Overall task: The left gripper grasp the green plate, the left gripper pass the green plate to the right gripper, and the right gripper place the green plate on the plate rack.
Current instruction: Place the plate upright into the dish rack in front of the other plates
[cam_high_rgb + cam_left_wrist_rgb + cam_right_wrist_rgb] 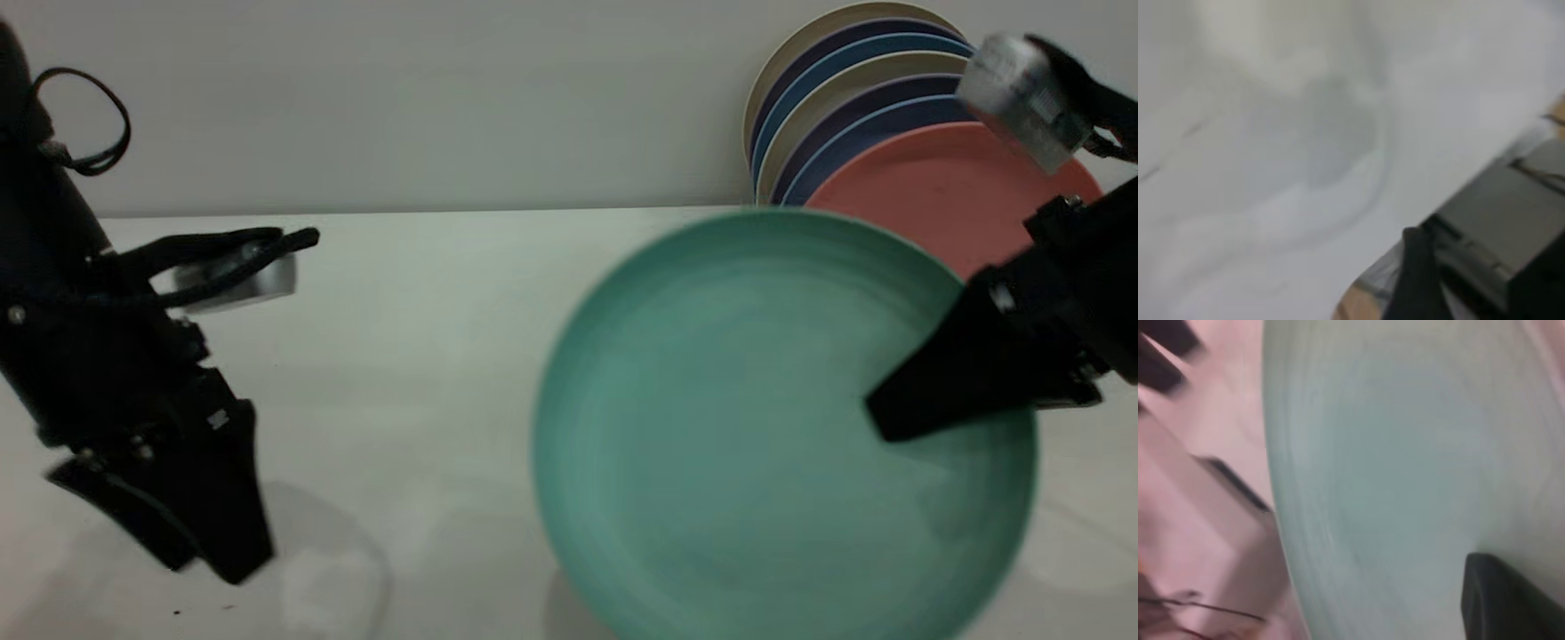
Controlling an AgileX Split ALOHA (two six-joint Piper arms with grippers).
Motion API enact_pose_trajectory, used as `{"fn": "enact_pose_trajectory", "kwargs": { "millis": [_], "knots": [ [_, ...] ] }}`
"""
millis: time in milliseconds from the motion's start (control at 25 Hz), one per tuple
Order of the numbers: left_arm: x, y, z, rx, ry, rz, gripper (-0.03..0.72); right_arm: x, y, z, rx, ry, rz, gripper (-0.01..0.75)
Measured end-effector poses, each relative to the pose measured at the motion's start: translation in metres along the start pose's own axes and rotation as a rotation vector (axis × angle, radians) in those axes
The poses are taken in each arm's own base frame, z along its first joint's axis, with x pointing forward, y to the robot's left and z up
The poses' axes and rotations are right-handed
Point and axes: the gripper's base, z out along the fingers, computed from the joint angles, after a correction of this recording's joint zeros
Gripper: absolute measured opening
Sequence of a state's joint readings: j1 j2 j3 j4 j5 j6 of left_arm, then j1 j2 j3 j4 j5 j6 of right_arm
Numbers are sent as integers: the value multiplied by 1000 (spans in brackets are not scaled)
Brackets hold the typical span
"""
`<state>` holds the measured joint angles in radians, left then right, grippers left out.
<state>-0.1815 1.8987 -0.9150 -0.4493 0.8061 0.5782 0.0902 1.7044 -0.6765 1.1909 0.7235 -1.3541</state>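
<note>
The green plate (756, 427) is held tilted above the table at centre right, its face towards the exterior camera. My right gripper (882, 418) is shut on the plate's right rim, with one black finger lying across its face. In the right wrist view the plate (1405, 453) fills most of the picture, with one finger (1501, 603) on it. My left gripper (209, 564) hangs at the far left, points down just above the table, and is open and empty. The plate rack's wires are hidden.
Several plates stand upright at the back right against the wall, cream and blue ones (853, 80) with a salmon-pink plate (933, 191) in front. They are just behind the green plate. The white table (427, 356) lies between the two arms.
</note>
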Motion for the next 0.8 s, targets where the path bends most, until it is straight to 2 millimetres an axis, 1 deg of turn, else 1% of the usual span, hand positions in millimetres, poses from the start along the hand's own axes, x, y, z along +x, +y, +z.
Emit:
{"fn": "enact_pose_trajectory", "kwargs": {
  "millis": [160, 240, 320, 400, 520, 680, 800],
  "knots": [
    [-1, 15, -9, -179, 41, -146, 591, -8, -7, -8, 99, 71, -164, 109],
    [0, 21, -12, -254, 56, -183, 591, -14, -5, -16, 147, 105, -300, 109],
    [1, 24, -13, -292, 61, -209, 591, -23, 0, -25, 196, 132, -453, 109],
    [1, 26, -14, -310, 63, -213, 591, -33, 8, -36, 244, 157, -618, 109],
    [1, 26, -14, -313, 62, -218, 591, -48, 20, -52, 300, 186, -799, 109],
    [1, 26, -14, -315, 63, -216, 590, -68, 30, -73, 364, 215, -952, 109],
    [1, 26, -14, -316, 63, -216, 590, -81, 32, -84, 413, 229, -1020, 109]
  ]
}}
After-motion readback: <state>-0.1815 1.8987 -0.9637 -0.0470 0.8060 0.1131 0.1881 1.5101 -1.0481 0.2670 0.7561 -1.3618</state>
